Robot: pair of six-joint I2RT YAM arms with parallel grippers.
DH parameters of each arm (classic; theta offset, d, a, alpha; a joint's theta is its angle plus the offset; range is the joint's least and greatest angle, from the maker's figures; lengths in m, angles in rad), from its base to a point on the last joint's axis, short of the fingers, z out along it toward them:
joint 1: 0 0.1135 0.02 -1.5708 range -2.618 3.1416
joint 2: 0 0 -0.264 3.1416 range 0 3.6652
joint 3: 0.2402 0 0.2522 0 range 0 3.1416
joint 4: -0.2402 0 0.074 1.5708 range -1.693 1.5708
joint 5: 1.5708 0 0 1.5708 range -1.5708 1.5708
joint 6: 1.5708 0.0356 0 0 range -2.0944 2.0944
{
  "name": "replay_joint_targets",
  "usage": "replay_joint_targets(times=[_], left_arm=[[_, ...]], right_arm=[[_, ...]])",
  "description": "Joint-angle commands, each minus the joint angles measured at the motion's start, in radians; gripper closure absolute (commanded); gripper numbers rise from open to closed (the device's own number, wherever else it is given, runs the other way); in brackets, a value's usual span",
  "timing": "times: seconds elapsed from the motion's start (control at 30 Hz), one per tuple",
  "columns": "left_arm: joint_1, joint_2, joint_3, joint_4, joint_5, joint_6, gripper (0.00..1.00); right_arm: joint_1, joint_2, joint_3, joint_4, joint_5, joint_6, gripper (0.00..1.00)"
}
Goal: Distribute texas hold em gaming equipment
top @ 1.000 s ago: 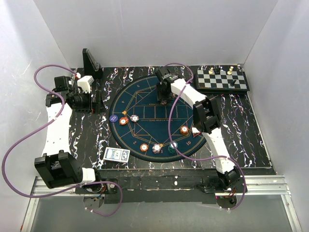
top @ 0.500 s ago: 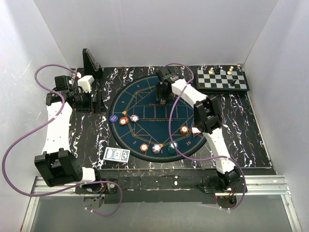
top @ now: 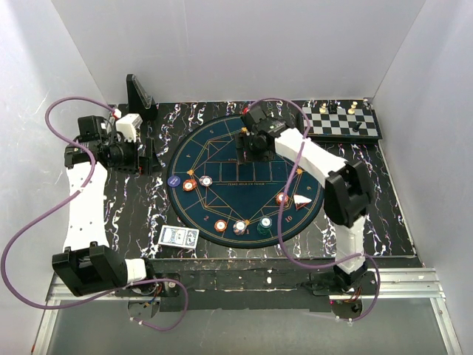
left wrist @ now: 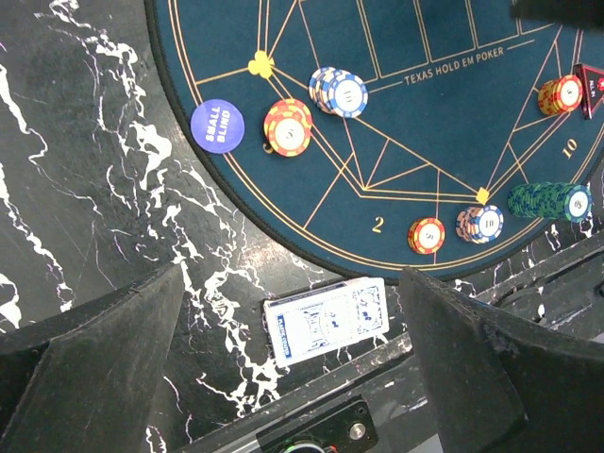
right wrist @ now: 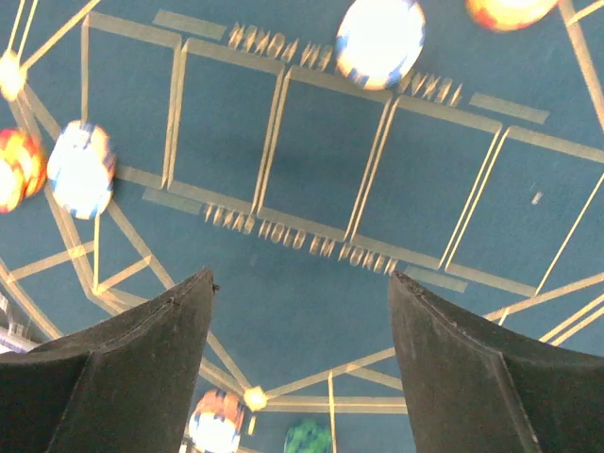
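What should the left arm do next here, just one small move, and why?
Probably lower the left gripper toward the card deck. Its jaws stand open and empty. In the wrist view the deck lies flat on the table between the fingers, just off the mat. Chips are already spread on the mat, but no blue-backed cards lie there.

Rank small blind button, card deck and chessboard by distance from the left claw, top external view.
1. Small blind button: just right of the left claw.
2. Card deck: front left, nearer the camera.
3. Chessboard: far right corner.
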Motion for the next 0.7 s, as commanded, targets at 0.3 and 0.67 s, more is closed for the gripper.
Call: replay_joint_targets(times=[0.3,0.67], left_arm=[[0.006,-0.045,0.038,-0.019,0.014,-0.006,0.00],[0.004,-0.047,0.038,-0.008,0.005,-0.009,0.00]], right_arm=[[0.322,-0.239,-0.393,0.039,-0.051,0.025,0.11],[0.385,-0.210,-0.453,0.046,-0.075,0.029,0.09]])
